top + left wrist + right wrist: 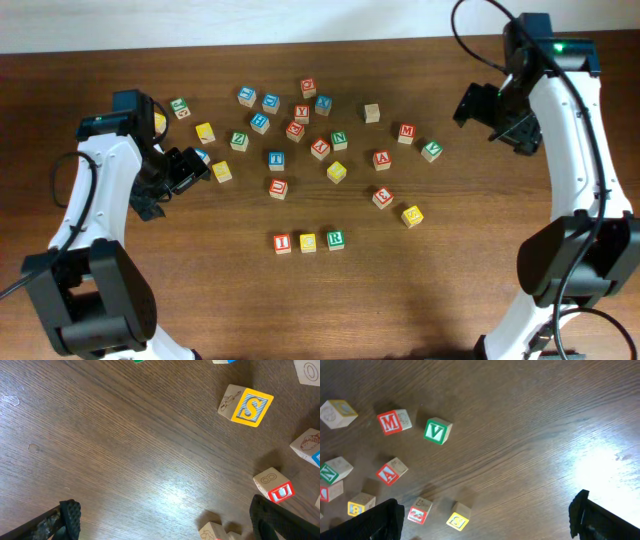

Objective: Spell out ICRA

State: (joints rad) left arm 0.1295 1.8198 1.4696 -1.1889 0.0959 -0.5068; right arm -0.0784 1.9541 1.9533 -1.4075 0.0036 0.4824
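Your row (pixel 308 242) sits low on the counter (pixel 200 300), near the middle in the overhead view, with its long axis running left to right across the frame and the right end tipped very slightly upward. It holds three blocks close together side by side: a red I block (pixel 283 242) on the left, a yellow block (pixel 308 242) in the middle whose letter is too small to read, and a green R block (pixel 335 240) on the right. The space just right of the R block is bare wood. Above and to the right of the row, well apart from it, a red A block (pixel 382 160) lies face up among the scattered letters, with a red M block (pixel 406 132) and a green V block (pixel 431 151) near it. Your left hand (pixel 178 175) hovers at the left edge of the scatter; its wrist view shows the fingers spread wide with mostly wood between them, a yellow S block (pixel 252 406) ahead and a red U block (pixel 279 492) just beside the right finger. Your right hand (pixel 495 118) hangs off to the right of the V block, fingers likewise spread and gripping nothing, over bare counter.
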